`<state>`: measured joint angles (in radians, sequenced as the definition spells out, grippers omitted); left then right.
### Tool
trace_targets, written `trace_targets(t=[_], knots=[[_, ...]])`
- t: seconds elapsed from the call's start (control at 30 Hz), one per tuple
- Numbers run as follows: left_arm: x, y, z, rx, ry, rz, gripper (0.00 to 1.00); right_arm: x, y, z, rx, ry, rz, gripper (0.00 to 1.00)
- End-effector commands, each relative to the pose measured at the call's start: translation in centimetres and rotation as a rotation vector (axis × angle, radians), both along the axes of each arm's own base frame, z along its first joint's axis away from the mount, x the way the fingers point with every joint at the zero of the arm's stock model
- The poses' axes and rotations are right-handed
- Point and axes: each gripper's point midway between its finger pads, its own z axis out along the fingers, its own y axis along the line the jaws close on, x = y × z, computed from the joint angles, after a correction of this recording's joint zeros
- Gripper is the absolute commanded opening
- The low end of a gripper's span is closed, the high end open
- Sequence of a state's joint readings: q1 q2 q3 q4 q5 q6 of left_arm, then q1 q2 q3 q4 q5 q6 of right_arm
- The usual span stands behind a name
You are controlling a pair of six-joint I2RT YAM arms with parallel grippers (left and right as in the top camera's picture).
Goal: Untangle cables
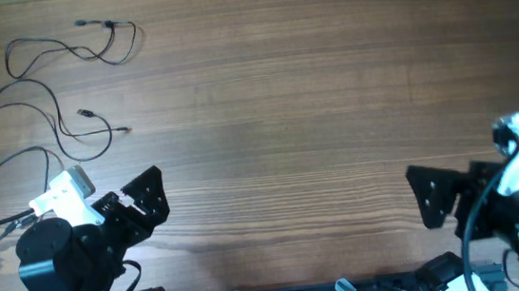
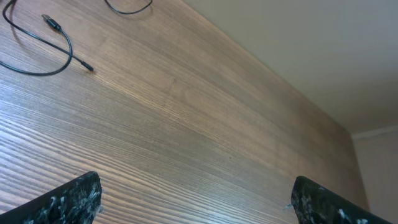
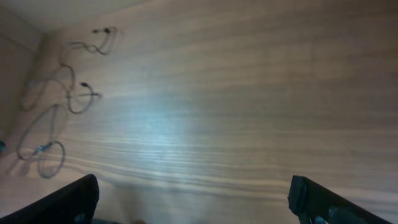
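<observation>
Thin black cables (image 1: pixel 54 98) lie in loose loops at the far left of the wooden table, with small plug ends near the top left and middle left. Part of them shows in the left wrist view (image 2: pixel 43 43) and, small and blurred, in the right wrist view (image 3: pixel 68 93). My left gripper (image 1: pixel 150 202) is open and empty at the front left, a little right of the cables. My right gripper (image 1: pixel 429 196) is open and empty at the front right, far from them.
The wooden table (image 1: pixel 312 93) spans the view. The arm bases and their thicker black wiring (image 1: pixel 481 210) sit along the front edge. One cable loop runs off the table's left edge.
</observation>
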<state>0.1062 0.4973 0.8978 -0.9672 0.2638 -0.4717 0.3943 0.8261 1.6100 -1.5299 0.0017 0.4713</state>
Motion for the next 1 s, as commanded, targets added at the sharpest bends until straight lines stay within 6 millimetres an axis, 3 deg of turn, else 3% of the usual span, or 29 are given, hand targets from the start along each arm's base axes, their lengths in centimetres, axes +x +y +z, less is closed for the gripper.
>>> trace_targets(t=[0.0,0.1,0.27,0.5,0.67,0.73,0.8,0.97], knots=[[-0.1,-0.2,0.4,0.013,-0.016,-0.022,1.0,-1.1,-1.2,-1.2,-0.043,0.051,-0.037,1.0],[-0.1,-0.2,0.4,0.013,-0.016,-0.022,1.0,-1.3,-0.9,-1.4,-0.005,0.076,-0.05,1.0],[-0.1,-0.2,0.4,0.014,-0.016,-0.022,1.0,-1.3,-0.9,-1.4,0.161,0.142,-0.228,1.0],[-0.1,-0.2,0.4,0.013,-0.016,-0.022,1.0,-1.3,-1.0,-1.4,0.16,0.14,-0.237,1.0],[-0.1,-0.2,0.4,0.013,-0.016,-0.022,1.0,-0.7,-3.9,-1.3,0.062,0.071,-0.345,1.0],[-0.1,-0.2,0.4,0.013,-0.016,-0.022,1.0,0.2,-4.4,-1.5,-0.025,-0.014,-0.281,1.0],[-0.1,-0.2,0.4,0.013,-0.016,-0.022,1.0,1.8,-3.3,-2.3,-0.068,-0.137,-0.147,1.0],[-0.1,-0.2,0.4,0.013,-0.016,-0.022,1.0,4.4,-0.5,-6.8,-0.151,-0.408,0.114,1.0]])
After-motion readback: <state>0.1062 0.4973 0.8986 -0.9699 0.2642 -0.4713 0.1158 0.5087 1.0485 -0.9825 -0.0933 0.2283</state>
